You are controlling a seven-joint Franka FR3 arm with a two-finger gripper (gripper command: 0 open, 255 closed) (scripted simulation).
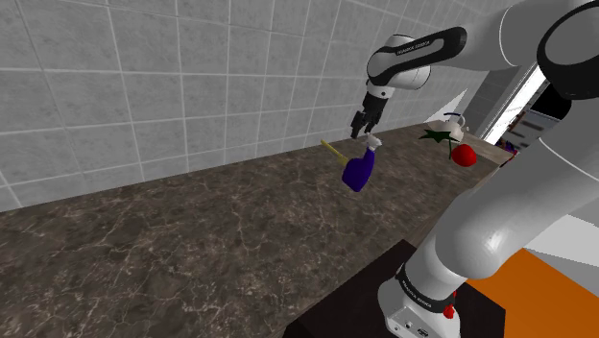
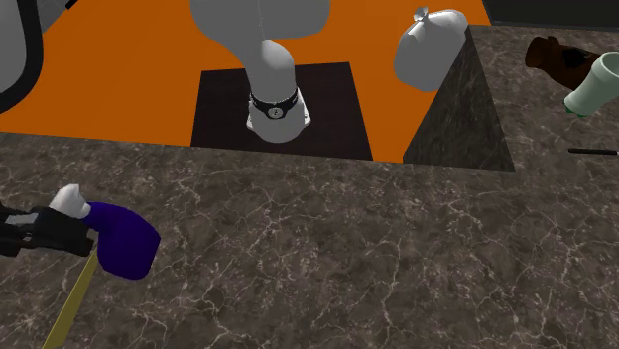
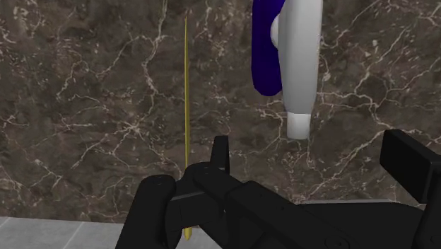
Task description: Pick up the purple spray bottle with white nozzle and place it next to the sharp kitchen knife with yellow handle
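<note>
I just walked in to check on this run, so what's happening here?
The robot's gripper hovers just over the purple spray bottle, beside the yellow-handled knife on the dark veined counter. In the wrist view the jaws stand apart, not touching the white nozzle. Whether the bottle rests on the counter is unclear.

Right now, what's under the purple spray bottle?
Dark marbled counter lies under the spray bottle; the yellow knife lies beside it, not beneath. The patch directly below is covered by the bottle, so contact can't be judged.
</note>
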